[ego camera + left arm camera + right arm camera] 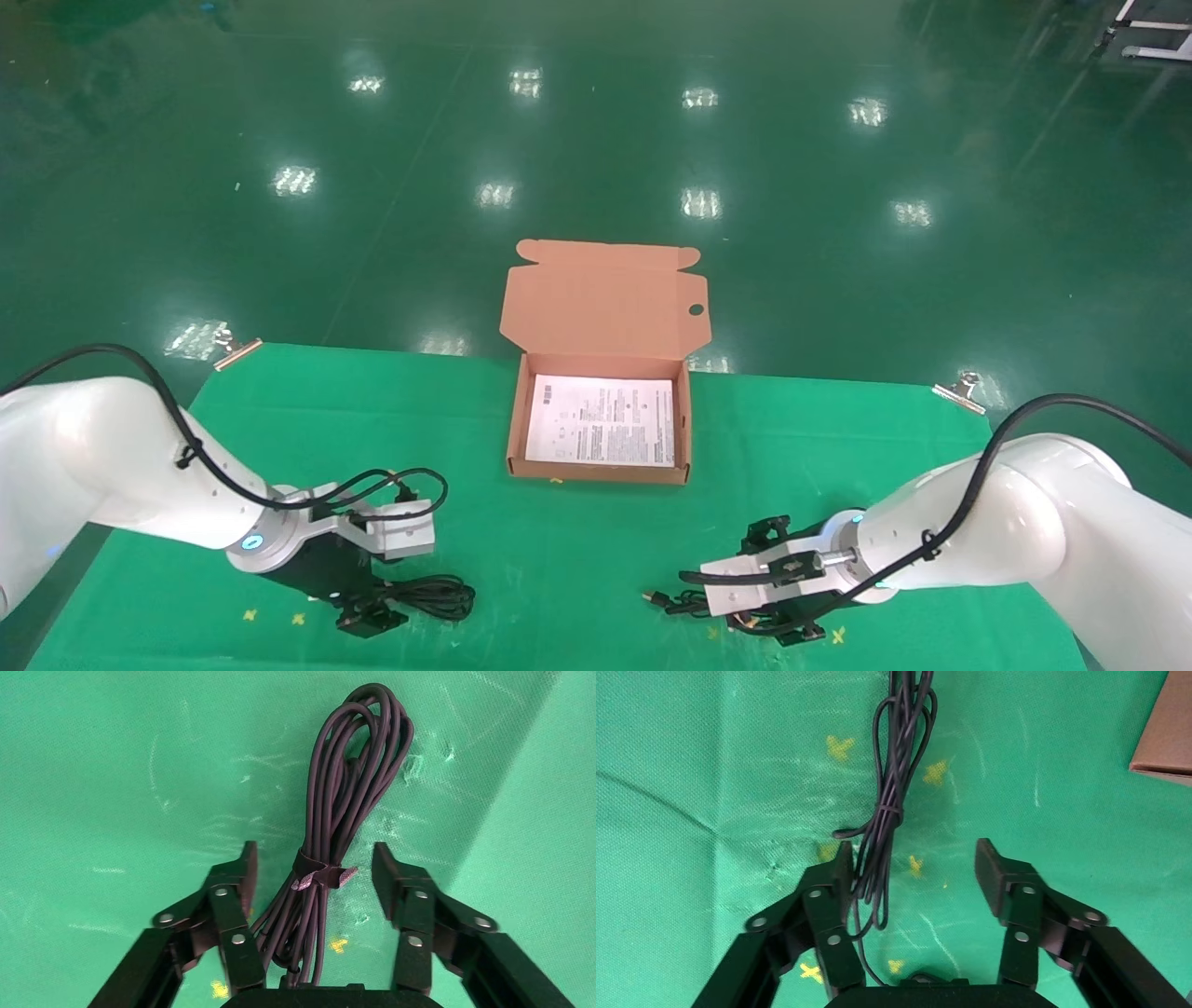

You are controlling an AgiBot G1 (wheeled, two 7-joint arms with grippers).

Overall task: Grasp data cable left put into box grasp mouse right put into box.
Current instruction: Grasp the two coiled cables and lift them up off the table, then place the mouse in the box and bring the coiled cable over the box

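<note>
2 open grippers, 1 data cable (337,804), 1 box (599,471).

The cloth (577,540) on the table is showing bright green with small yellow cross marks (840,746). The box (598,308) is showing orange-brown cardboard, and the sheet (602,421) inside is showing white with black print. The data cable (351,769) is appearing dark purplish-black. Both arms are showing glossy white, with black fingers (242,881).
</note>
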